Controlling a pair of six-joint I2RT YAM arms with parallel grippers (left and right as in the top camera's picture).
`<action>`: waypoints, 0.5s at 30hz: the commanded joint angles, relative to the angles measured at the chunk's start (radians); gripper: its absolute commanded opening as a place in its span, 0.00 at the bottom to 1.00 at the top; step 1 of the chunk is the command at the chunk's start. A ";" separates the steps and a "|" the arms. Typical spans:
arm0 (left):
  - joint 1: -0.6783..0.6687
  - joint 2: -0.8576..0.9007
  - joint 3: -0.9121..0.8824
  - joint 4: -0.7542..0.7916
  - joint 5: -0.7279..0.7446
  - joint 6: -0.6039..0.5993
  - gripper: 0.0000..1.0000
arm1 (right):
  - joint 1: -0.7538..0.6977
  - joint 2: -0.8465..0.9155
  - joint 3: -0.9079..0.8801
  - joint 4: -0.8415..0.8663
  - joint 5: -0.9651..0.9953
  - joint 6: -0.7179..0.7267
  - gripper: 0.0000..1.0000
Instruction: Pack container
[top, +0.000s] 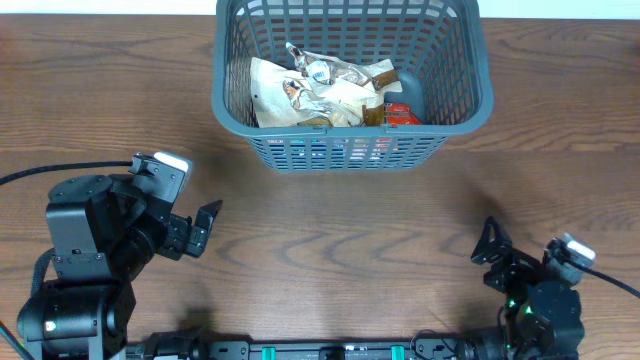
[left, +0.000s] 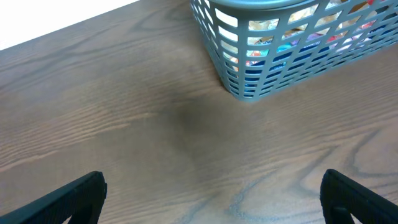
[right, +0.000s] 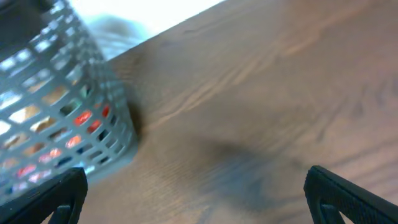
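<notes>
The container (top: 470, 75) is a large grey lattice basket at the far middle of the table. It holds several packets, a crumpled cream one (top: 300, 92) and a red one (top: 402, 116) among them. Its corner shows in the left wrist view (left: 249, 87) and in the right wrist view (right: 118, 137). My left gripper (top: 200, 228) is open and empty at the near left, over bare wood (left: 211, 199). My right gripper (top: 492, 262) is open and empty at the near right (right: 193, 193). Both are well short of the basket.
The wooden table (top: 330, 230) spreads between the arms and the basket. Its far edge meets a white surface behind the basket (left: 37, 18). A black cable (top: 50, 172) runs in from the left.
</notes>
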 joint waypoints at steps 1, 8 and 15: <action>-0.005 -0.001 -0.005 -0.003 0.006 0.018 0.99 | -0.014 -0.063 -0.060 0.017 0.067 0.190 0.99; -0.005 -0.001 -0.005 -0.003 0.006 0.018 0.99 | -0.009 -0.110 -0.156 0.073 -0.042 0.103 0.99; -0.005 -0.001 -0.005 -0.003 0.006 0.018 0.99 | -0.009 -0.110 -0.184 0.156 -0.371 -0.338 0.99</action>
